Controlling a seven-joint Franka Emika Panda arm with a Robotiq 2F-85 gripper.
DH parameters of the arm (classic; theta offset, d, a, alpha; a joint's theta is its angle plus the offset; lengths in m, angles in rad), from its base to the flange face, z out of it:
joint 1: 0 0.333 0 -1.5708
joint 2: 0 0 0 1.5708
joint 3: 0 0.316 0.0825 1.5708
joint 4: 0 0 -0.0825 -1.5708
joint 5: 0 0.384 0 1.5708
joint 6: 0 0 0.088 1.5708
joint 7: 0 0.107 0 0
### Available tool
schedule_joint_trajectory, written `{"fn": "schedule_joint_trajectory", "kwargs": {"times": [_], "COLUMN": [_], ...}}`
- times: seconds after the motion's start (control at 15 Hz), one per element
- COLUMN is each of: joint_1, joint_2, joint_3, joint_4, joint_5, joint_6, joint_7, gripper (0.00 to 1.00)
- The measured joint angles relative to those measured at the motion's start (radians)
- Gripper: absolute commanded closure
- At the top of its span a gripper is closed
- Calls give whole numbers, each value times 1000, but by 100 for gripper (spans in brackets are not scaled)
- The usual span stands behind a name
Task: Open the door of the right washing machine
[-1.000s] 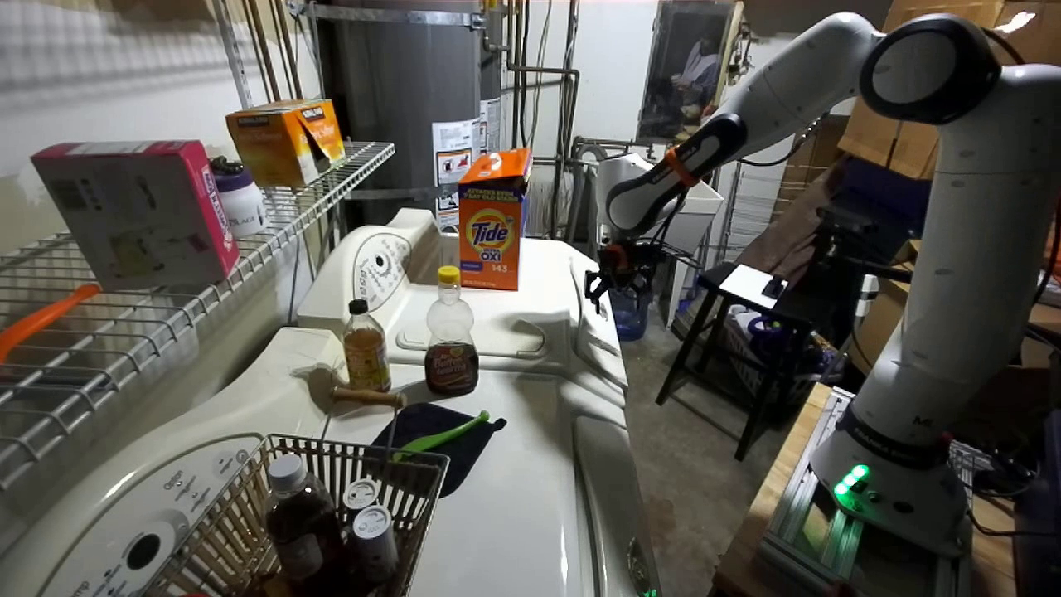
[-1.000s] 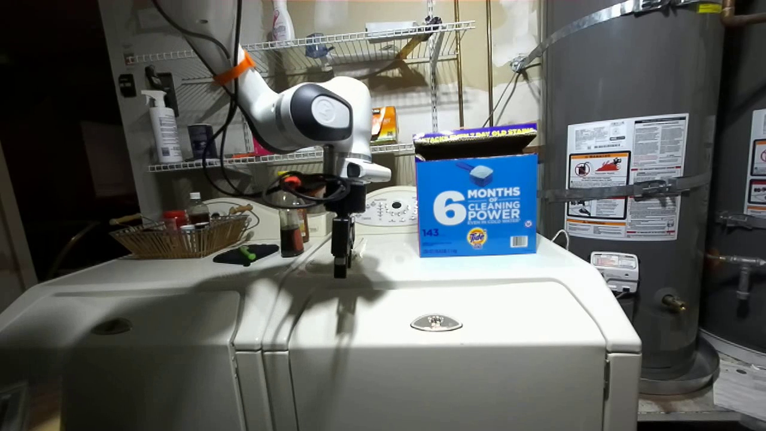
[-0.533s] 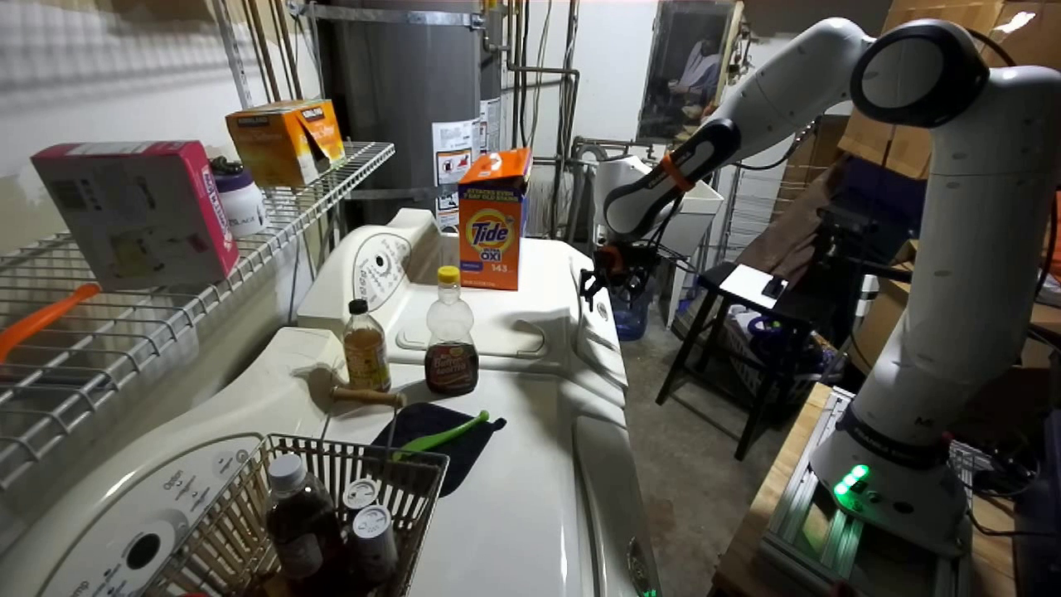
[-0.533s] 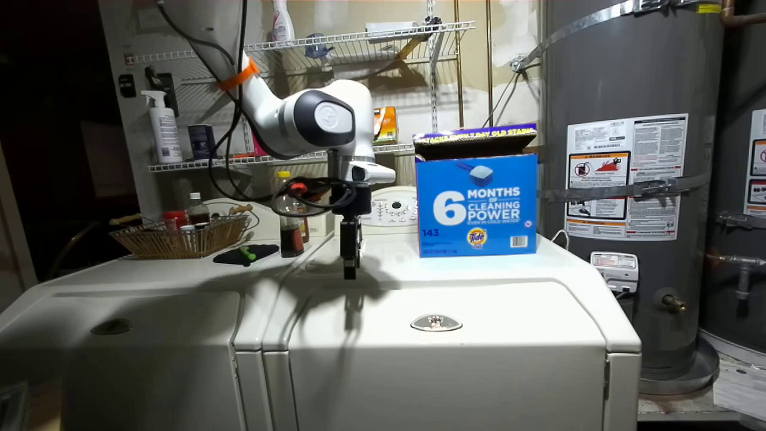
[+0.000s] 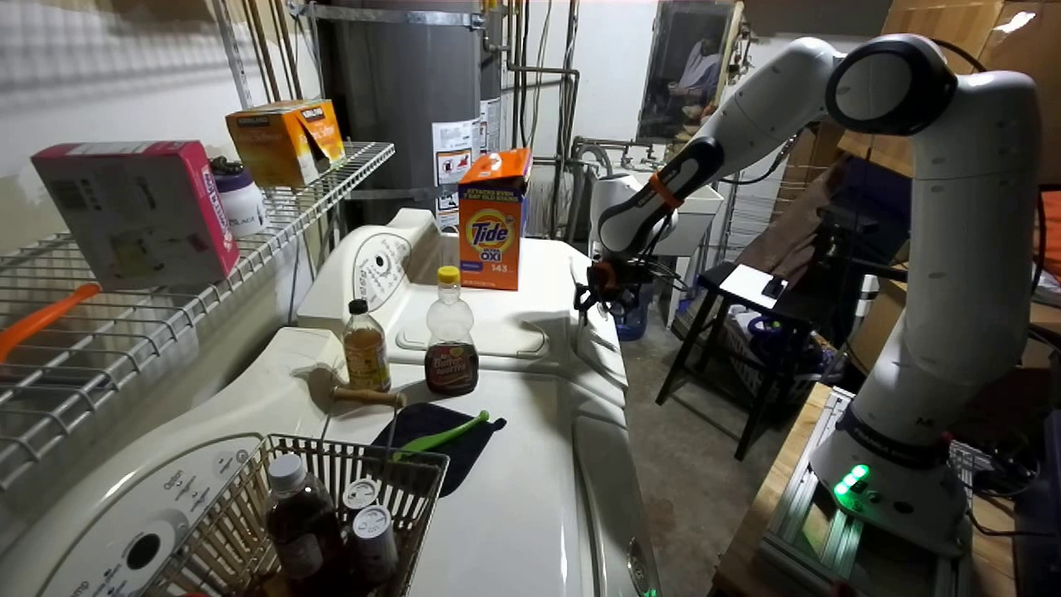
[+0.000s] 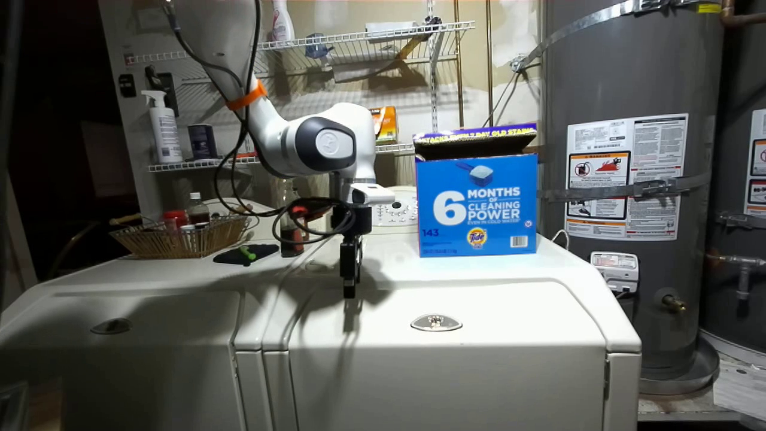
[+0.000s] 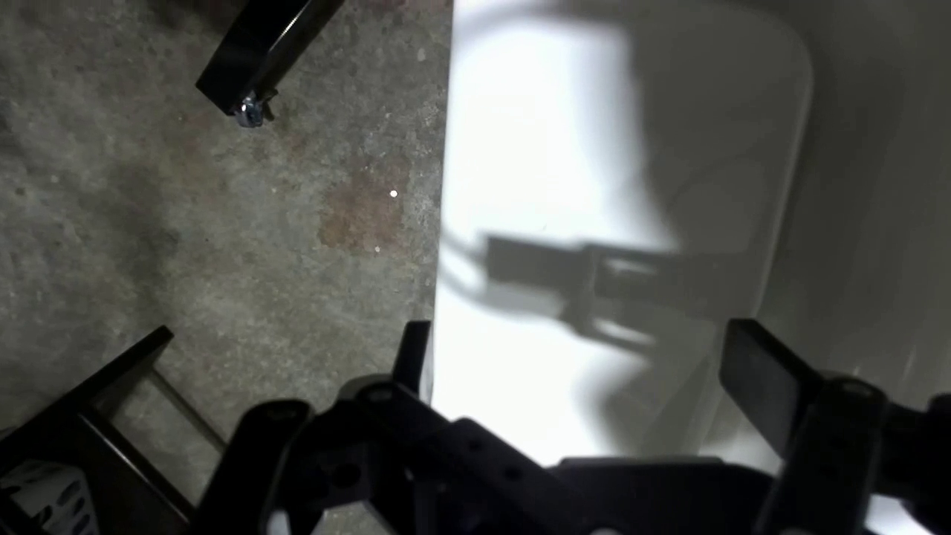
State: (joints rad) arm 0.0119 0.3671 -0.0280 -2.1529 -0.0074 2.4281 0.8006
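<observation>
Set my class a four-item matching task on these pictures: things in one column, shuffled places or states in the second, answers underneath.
Things
1. Door of the right washing machine
2. Tide box
3. Basket
4. Jaws

States
A. spread apart
B. holding a white-capped bottle
C. shut
D. standing with its top flap raised

Pairs: 1-C, 2-D, 3-B, 4-A

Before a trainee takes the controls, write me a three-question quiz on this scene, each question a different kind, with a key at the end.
1. True or false: the door of the right washing machine is shut.
2. Pick one: the gripper is (a) fully shut, (b) open, (c) clamped on something.
3. What holds the dark white-capped bottle?

Key: 1. True. 2. b. 3. The basket.
</observation>
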Motion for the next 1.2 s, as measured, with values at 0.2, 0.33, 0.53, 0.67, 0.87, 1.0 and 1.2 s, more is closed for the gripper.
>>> {"fn": "schedule_joint_trajectory", "kwargs": {"times": [0.2,0.33,0.53,0.67,0.87,1.0,1.2], "joint_1": [5,6,10,16,34,51,74], "joint_2": [22,34,49,56,63,63,63], "joint_3": [-2,-2,-2,-6,-27,-50,-80], "joint_4": [0,0,1,1,0,1,9], "joint_5": [47,79,103,104,97,72,30], "joint_6": [54,91,122,120,115,107,68], "joint_7": [4,5,5,5,4,3,2], "gripper": [0,0,0,0,0,0,0]}}
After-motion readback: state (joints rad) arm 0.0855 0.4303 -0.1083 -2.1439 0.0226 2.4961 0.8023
